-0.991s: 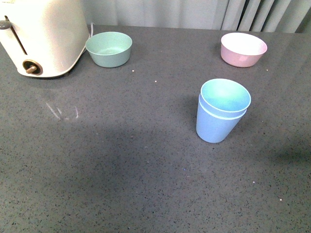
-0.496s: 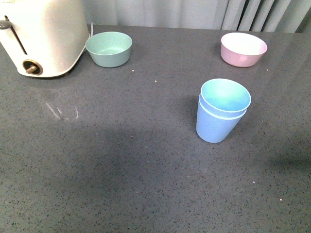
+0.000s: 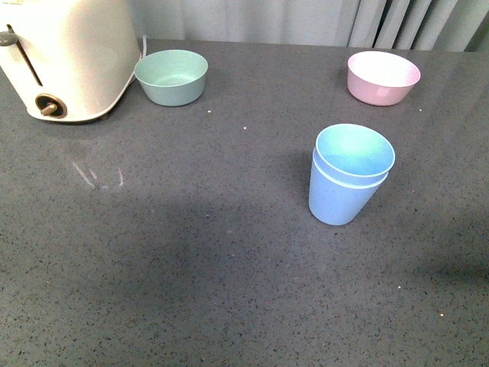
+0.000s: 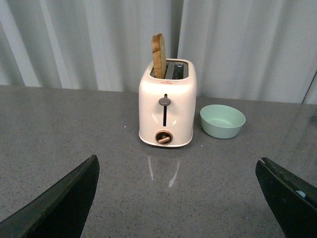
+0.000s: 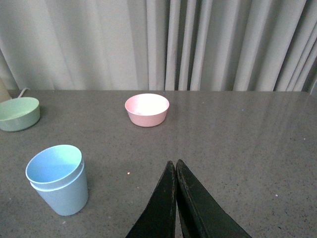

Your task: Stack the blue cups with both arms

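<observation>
The two blue cups (image 3: 348, 174) stand nested, one inside the other, upright on the grey table, right of the middle in the front view. They also show in the right wrist view (image 5: 58, 179). Neither arm shows in the front view. My left gripper (image 4: 177, 166) is open and empty, its jaws wide apart, above bare table facing the toaster. My right gripper (image 5: 175, 163) is shut on nothing, its jaws pressed together, above bare table and well apart from the cups.
A cream toaster (image 3: 65, 57) with a slice in its slot (image 4: 159, 56) stands at the back left. A mint green bowl (image 3: 171, 76) sits beside it. A pink bowl (image 3: 383, 77) sits at the back right. A curtain hangs behind the table.
The cups and bowls have not moved. The shadow on the table at the right edge has shifted lower.
</observation>
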Robot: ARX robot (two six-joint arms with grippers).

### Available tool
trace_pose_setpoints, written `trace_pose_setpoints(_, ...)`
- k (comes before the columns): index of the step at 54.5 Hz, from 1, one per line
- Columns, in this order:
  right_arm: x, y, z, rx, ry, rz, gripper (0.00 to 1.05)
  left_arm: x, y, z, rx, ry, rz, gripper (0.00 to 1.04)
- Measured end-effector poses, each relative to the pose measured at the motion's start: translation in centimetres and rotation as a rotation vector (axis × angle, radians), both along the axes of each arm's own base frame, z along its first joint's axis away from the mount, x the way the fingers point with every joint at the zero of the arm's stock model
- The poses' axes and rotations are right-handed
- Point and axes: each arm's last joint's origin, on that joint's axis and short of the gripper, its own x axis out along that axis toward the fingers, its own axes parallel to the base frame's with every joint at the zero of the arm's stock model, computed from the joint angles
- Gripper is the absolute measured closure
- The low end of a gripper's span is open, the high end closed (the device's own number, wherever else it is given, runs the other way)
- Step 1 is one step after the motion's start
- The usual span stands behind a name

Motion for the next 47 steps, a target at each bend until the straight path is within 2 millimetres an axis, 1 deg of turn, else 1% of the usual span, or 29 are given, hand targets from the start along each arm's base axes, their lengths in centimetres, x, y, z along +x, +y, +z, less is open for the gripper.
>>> trace_pose_setpoints(4,0.0,0.0,0.0,0.0,0.0,0.0,1.03,0.0,0.0,0.0,0.0,0.0,0.0,0.09)
trace_pose_setpoints(12,-0.01,0.0,0.0,0.0,0.0,0.0,0.74,0.0,0.0,0.0,0.0,0.0,0.0,0.09)
trace_pose_setpoints(26,-0.01,0.0,0.0,0.0,-0.001,0.0,0.13,0.0,0.0,0.0,0.0,0.0,0.0,0.09)
trace_pose_setpoints(28,-0.01,0.0,0.0,0.001,-0.001,0.0,0.07,0.0,0.0,0.0,0.0,0.0,0.0,0.09)
trace_pose_setpoints(31,-0.01,0.0,0.0,0.001,-0.001,0.0,0.09,0.0,0.0,0.0,0.0,0.0,0.0,0.09)
trace_pose_setpoints(47,-0.01,0.0,0.0,0.001,-0.001,0.0,0.09,0.0,0.0,0.0,0.0,0.0,0.0,0.09)
